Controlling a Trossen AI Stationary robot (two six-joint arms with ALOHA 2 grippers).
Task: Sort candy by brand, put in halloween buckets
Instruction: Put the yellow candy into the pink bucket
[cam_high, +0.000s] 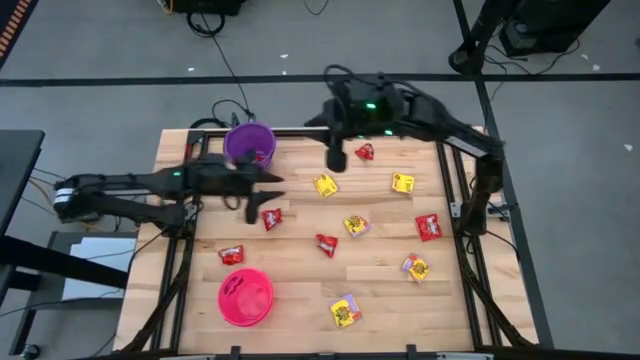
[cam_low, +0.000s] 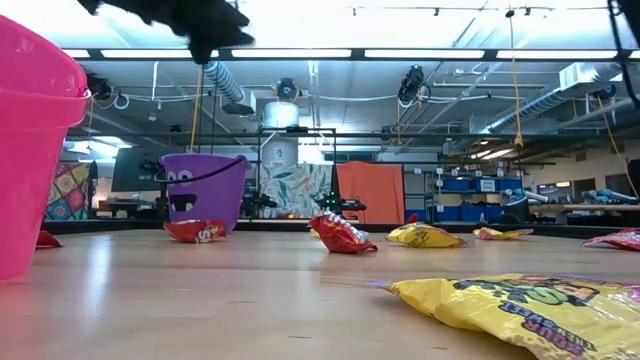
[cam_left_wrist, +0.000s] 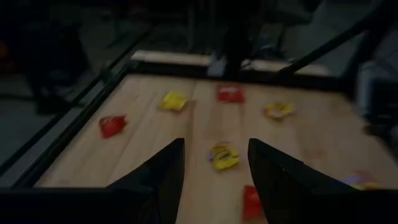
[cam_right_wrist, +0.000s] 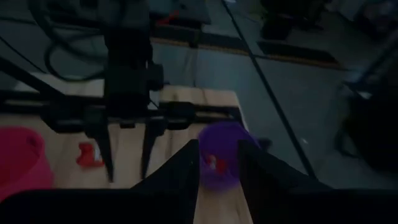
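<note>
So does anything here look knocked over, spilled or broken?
Nothing stands out. The purple bucket and pink bucket both stand upright, and the candy packets, like the red one and yellow one, lie scattered flat on the table, waiting to be sorted.

Table top (cam_high: 300, 270): pale wood planks, smooth, showing a soft sheen in the low view. Frame rail (cam_high: 455, 190): dark matt metal. Purple bucket (cam_low: 203, 187): smooth plastic, slightly glossy, carrying a thin dark handle. Pink bucket (cam_low: 30, 130): bright plastic, translucent where light is passing through (the rim is glowing). Yellow packets (cam_low: 540, 305): crinkled glossy film, printed. Red packets (cam_low: 340, 235): the same shiny wrapper, catching highlights. Arms (cam_high: 150, 185): dark matt casing.
</note>
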